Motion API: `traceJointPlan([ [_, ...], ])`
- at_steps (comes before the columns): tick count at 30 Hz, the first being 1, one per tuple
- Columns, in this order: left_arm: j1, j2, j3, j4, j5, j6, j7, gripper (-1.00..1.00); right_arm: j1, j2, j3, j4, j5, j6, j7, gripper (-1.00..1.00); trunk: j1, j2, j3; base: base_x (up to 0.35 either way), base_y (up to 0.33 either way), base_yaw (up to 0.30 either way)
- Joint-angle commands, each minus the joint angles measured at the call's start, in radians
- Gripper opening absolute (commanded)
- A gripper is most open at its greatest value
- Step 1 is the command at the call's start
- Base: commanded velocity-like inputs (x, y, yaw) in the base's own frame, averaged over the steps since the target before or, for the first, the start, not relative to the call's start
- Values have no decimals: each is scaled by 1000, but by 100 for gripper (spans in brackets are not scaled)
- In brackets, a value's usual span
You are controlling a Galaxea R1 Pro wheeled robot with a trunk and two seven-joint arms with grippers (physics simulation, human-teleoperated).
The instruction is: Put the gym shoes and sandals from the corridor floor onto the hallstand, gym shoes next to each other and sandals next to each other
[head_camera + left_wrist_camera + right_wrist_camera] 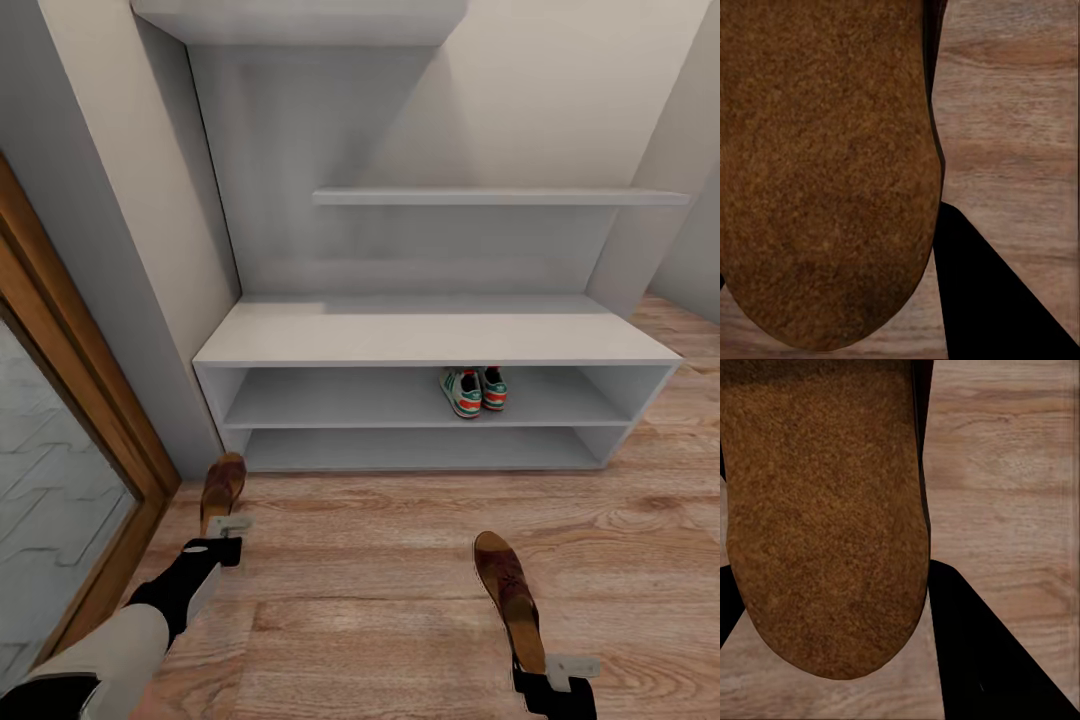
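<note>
The two gym shoes (472, 390) stand side by side on the upper open tier of the hallstand (430, 338), right of its middle. My left gripper (228, 526) is shut on the heel end of one sandal (222, 488), held over the corridor floor (380, 560) near the rack's left corner. My right gripper (558, 668) is shut on the other sandal (510, 592), lower right in the head view. The left wrist view shows a sandal's brown footbed (825, 165) beside a black finger (975, 300). The right wrist view shows the other sandal (825, 525) the same way.
A wood-framed glass door (70, 470) runs along the left. Wall shelves (500, 197) hang above the bench. The lower tier (420, 450) holds nothing. Open wood floor lies between me and the rack.
</note>
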Motion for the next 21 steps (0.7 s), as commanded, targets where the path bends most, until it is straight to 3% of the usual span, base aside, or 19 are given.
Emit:
traceJointPlan([
  [1, -9, 0, 3, -2, -5, 20, 0, -100, -1, -3, -4, 1, 6, -2, -2, -100, 0, 0, -1, 0, 0, 0],
  [5, -58, -11, 5, -2, -4, 80, 0, -100, -1, -23, -6, 1, -4, -2, -3, -100, 0, 0, -1, 0, 0, 0],
  [12, -93, -69, 2, -2, -5, 107, -3, -100, -1, -47, -4, 1, -116, -2, 0, -100, 0, 0, -1, 0, 0, 0],
  [21, -79, -75, -3, -3, -6, 113, -7, -100, -1, -43, -2, 1, -139, -2, 3, -100, 0, 0, -1, 0, 0, -33],
])
